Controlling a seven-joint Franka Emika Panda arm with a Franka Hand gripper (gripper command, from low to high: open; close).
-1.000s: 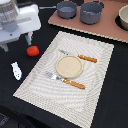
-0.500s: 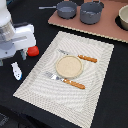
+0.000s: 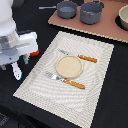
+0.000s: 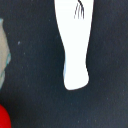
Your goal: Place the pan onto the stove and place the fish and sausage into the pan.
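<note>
Hovering low over the dark tabletop at the left edge of the exterior view, the gripper (image 3: 15,64) sits directly above the fish (image 3: 18,73), whose white tail end pokes out just below the grey fingers; the jaws are spread wide. In the wrist view the fish (image 4: 75,45) fills the centre of the frame as a long white shape, dark fin markings at one end and a rounded end at the other, its long axis running along the height of that picture, so the coming grasp likely turns on closing across the narrow width rather than along the length. The sausage (image 3: 34,53) lies just beside the gripper, a red lump between the arm and the woven placemat's (image 3: 100,75) left corner, and it shows as a red patch in a corner of the wrist view (image 4: 4,117). Farther out, the pan (image 3: 66,8) already stands on the stove (image 3: 107,31) at the upper middle of the frame, its thin handle pointing toward the exterior view's left, with the taller grey pot (image 3: 91,12) just beside it. Both toys are well apart from the pan, so neither is placed yet.
</note>
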